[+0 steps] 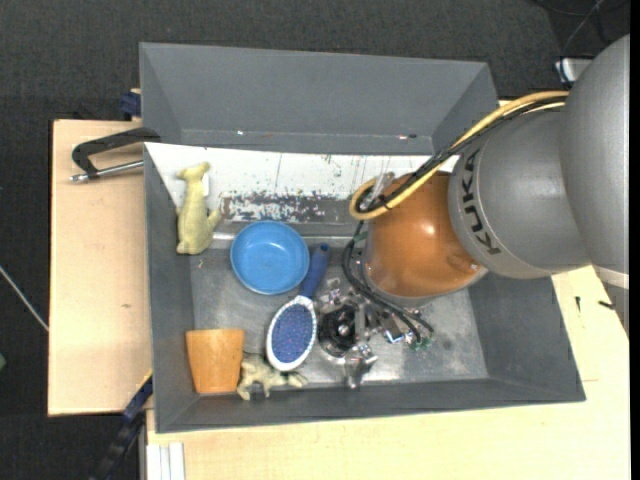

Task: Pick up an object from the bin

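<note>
Adjoining end effector's (352, 353) left: blue brush (292, 333)

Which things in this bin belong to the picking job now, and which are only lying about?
Job in hand: grey bin; pincer, down in its near middle; blue oval brush, nearest beside it.
Lying about: blue bowl; orange cup; yellow animal toy at the far left; small pale toy by the cup.

My gripper (352, 353) sits low near the bin (310, 93) front, beside the blue oval brush (291, 334); blue bowl (268, 258) behind it.
</note>
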Tool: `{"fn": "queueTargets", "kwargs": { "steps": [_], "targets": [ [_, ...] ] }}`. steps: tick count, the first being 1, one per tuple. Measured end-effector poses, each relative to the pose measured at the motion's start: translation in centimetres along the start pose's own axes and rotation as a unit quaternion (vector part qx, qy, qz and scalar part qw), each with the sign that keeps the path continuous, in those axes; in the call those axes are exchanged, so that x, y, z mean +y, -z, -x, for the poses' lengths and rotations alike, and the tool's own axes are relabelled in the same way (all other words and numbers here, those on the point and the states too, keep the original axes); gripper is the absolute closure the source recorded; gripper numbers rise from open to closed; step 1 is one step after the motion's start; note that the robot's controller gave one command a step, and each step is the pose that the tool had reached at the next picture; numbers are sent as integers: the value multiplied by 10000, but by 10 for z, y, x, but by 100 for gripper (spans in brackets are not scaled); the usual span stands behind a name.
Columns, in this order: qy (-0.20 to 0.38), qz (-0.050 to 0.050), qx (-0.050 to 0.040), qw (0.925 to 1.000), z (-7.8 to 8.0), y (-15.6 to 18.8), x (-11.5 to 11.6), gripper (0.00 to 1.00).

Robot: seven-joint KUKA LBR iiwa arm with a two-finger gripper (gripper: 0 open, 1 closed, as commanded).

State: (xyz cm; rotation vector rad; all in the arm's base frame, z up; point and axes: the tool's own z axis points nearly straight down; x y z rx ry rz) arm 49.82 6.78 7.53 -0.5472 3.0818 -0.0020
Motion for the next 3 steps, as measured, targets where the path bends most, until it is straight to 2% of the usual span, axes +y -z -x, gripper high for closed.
{"fn": "queueTargets", "kwargs": {
  "steps": [1,2,3],
  "targets": [
    [11,7,-33,10000,2,1,1,100],
    [59,4,-19,10000,8,165,-5,100],
    [850,20,16,9964,47,150,-3,100]
  ]
}}
